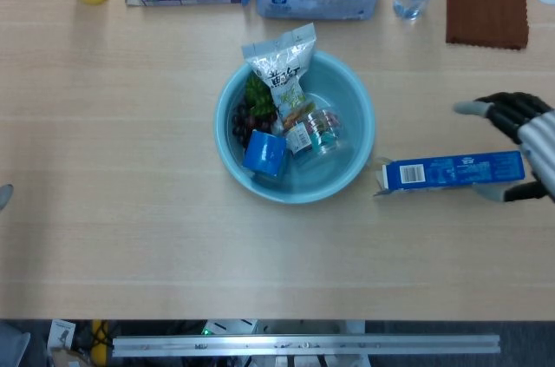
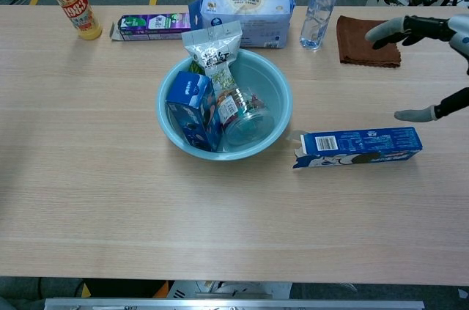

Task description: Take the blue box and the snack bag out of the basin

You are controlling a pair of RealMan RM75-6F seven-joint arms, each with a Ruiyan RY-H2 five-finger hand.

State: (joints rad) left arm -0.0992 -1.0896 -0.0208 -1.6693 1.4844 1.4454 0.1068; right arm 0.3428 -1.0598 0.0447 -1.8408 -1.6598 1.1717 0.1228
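The right hand (image 1: 520,137) hovered open and empty at the counter's (image 1: 130,237) right edge, above a long blue carton (image 1: 451,171). The blue box (image 1: 264,154) and snack bag (image 1: 282,72) sat in the basin (image 1: 355,115). Next, probably: reach left, grasp one.

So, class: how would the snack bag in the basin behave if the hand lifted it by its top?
The snack bag looks like thin crinkled film, so it would probably flex. It seems light for its size. Leaning on the basin rim, it may slide as it comes up.
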